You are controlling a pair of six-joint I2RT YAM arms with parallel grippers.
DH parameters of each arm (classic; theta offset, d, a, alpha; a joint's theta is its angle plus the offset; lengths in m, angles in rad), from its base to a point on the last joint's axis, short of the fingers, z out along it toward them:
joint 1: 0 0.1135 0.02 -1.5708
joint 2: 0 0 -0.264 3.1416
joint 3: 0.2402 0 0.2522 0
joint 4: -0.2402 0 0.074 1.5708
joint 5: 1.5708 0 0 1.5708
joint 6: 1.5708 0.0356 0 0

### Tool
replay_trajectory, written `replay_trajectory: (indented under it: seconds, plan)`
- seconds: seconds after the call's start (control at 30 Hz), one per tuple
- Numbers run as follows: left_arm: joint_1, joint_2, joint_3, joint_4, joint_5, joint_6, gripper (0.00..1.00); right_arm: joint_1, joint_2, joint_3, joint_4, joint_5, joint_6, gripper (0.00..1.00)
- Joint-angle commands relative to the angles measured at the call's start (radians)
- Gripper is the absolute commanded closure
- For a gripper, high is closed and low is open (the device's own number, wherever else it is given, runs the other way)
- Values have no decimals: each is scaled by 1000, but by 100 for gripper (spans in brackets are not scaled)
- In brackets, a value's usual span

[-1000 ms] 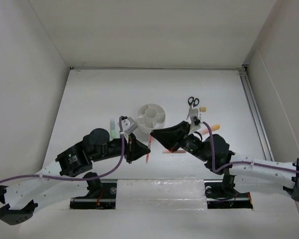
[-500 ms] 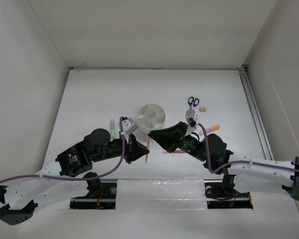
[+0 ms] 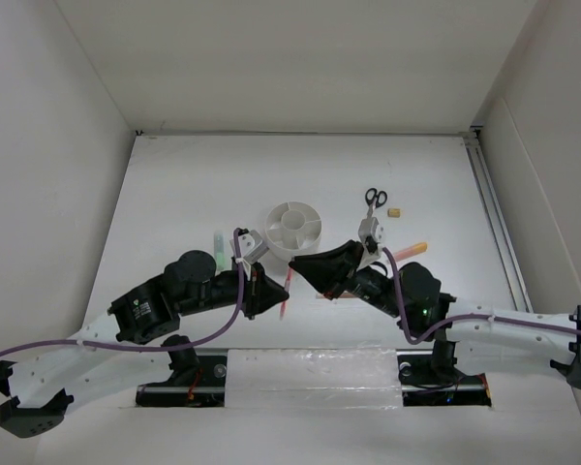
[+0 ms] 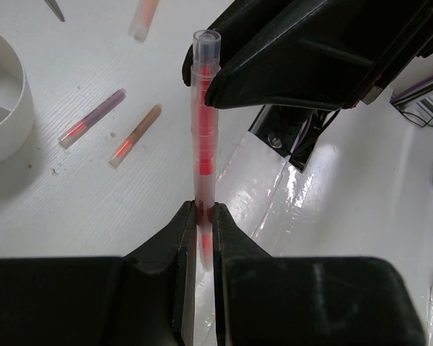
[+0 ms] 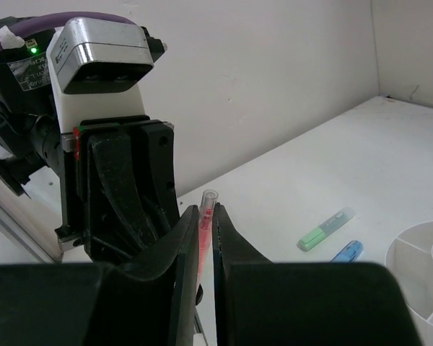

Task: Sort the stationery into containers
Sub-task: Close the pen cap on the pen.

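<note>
Pink pen [image 4: 202, 137] is up off the table on the near side of the organizer [image 3: 271, 221], and it's gripped at both ends. The left gripper [image 4: 202, 210] is clamped tight on its lower end. The right gripper [image 5: 207, 211] is pinched around the upper end, nose to nose with the left one. In the left wrist view the pen stands almost straight, and its clear tip pokes just past the right fingers. On the table, a purplish pen [image 4: 92, 117] and a brownish pen [image 4: 136, 135] lie side by side, near and to the right of the organizer, apart from its wall. The orange marker [image 3: 414, 248] lies farther right of the organizer. The scissors [image 3: 374, 200] sit right of the organizer toward the back, with the eraser [image 3: 396, 209] just beside them, on the side away from it. Left of the organizer the green marker [image 3: 217, 247] lies flat, and the blue marker [image 5: 346, 251] lies just beside it, on the organizer's side.
</note>
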Motion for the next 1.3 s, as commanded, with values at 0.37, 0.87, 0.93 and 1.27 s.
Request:
replay_trajectory:
  seconds: [0.37, 0.87, 0.93, 1.27]
  plan:
    - [6, -29, 21, 193, -17, 15, 100, 28, 56, -8, -173, -121, -93, 100]
    - [6, -47, 21, 193, -36, 15, 100, 28, 56, -26, -196, -102, -61, 100]
    - [6, -56, 21, 193, -36, 15, 100, 28, 56, -26, -196, -102, -61, 100]
    - [6, -56, 12, 202, -17, 15, 100, 28, 87, -8, -156, -112, -31, 97]
